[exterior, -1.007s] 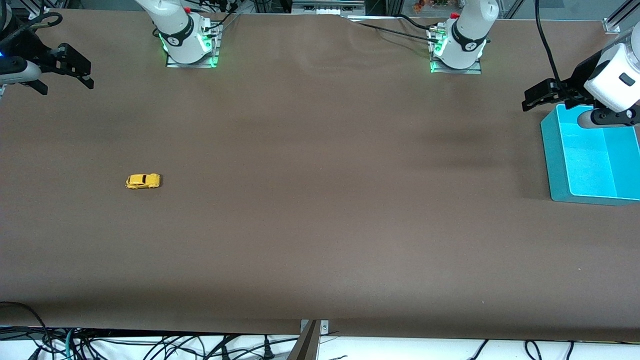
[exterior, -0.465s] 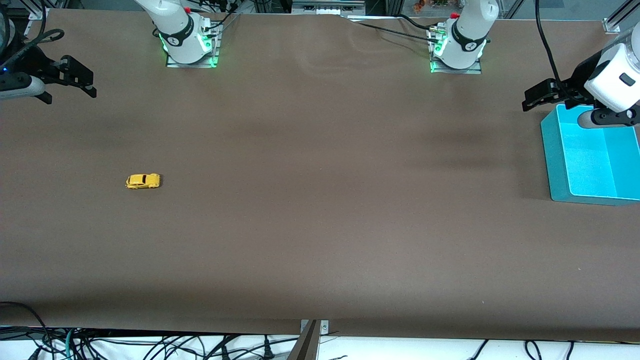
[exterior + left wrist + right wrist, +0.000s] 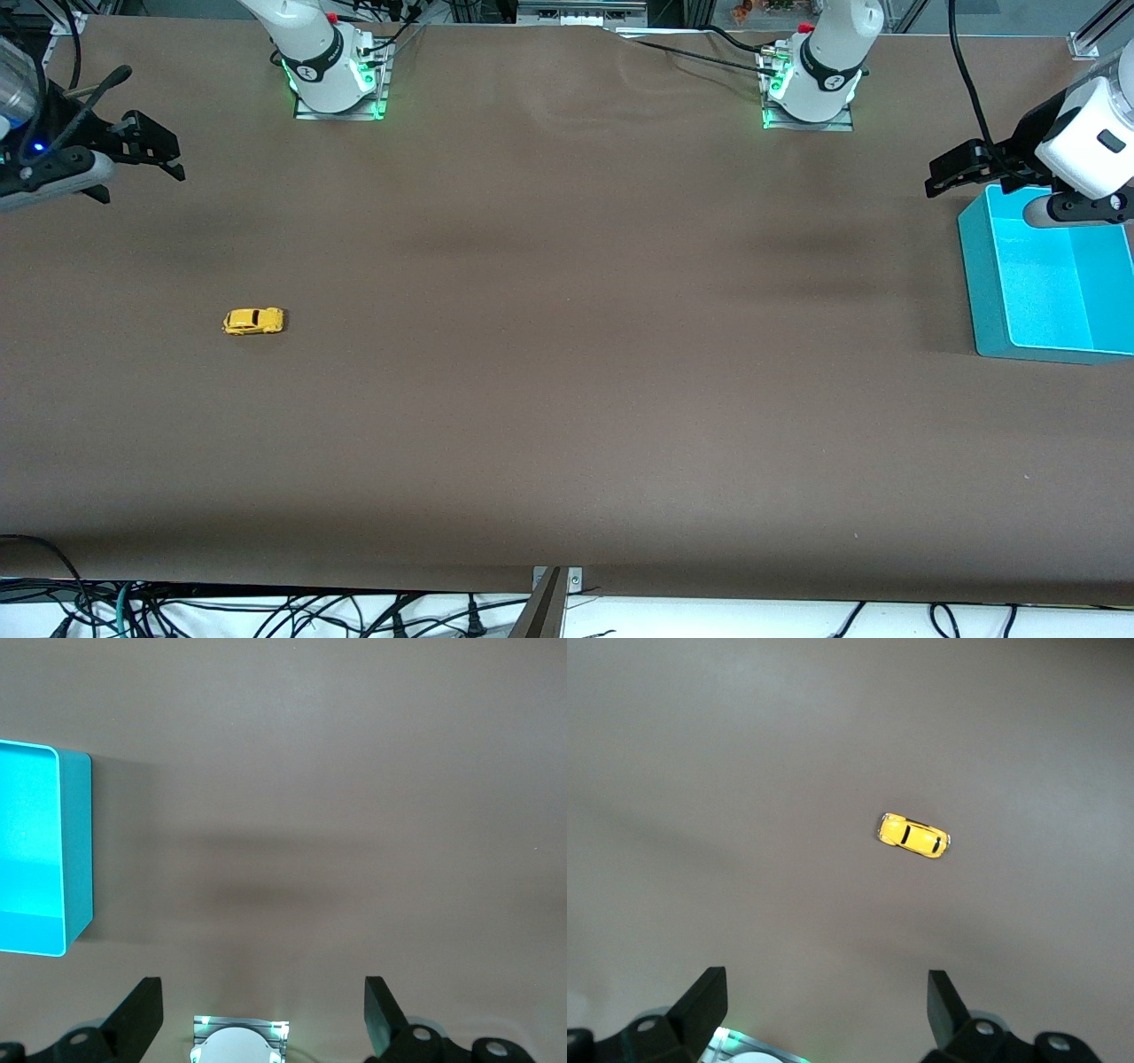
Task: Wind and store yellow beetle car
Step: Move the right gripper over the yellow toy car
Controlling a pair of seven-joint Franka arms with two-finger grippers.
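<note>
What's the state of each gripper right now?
Left gripper: open, empty, up over the table beside the teal bin.
Right gripper: open, empty, over bare table at its own end, well away from the yellow beetle car.

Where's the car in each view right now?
Front view: the car sits on the table toward the right arm's end, untouched.
Right wrist view: the car lies over from the open right gripper.
Left wrist view: not in it.
Shared landmark: the brown table.
</note>
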